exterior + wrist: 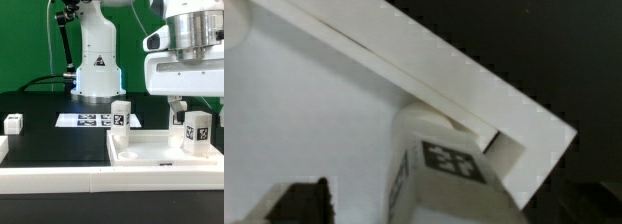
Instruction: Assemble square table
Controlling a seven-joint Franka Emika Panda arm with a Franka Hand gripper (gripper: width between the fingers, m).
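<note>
White plastic tabletop [160, 152]: we see it lying flat, rim upward, on the black work surface [50, 135], at the exterior view's right and just behind the long front rail [60, 180].

Leg under the arm [196, 130]: it stands upright at the tabletop's corner on the exterior view's right. In the wrist view it sits just inside the raised rim [455, 95]. We cannot tell whether it is seated in its hole.

Second leg [120, 115]: it stands upright at the tabletop's far corner, on the exterior view's left.

Loose block [13, 123]: this small white piece lies well apart at the exterior view's left, and we take it for another leg.

Pincer [188, 105]: it hangs directly over the leg under the arm. One dark finger [295, 203] shows in the wrist view, apart from that leg, so we judge the jaws spread and pinching nothing. The other finger is at that view's lower right corner.

Marker board [88, 120]: it lies flat behind the tabletop, near the robot's base.

Risk, tipping: if the leg is only resting in place, an off-centre descent could let one finger strike its top and knock it over.

Risk, rim contact: the leg is so close to the rim that a finger on that side could land on the rim, which would block the grip or shift the tabletop.

Risk, skewed grip: closing on a tilted leg could jam its thread.
</note>
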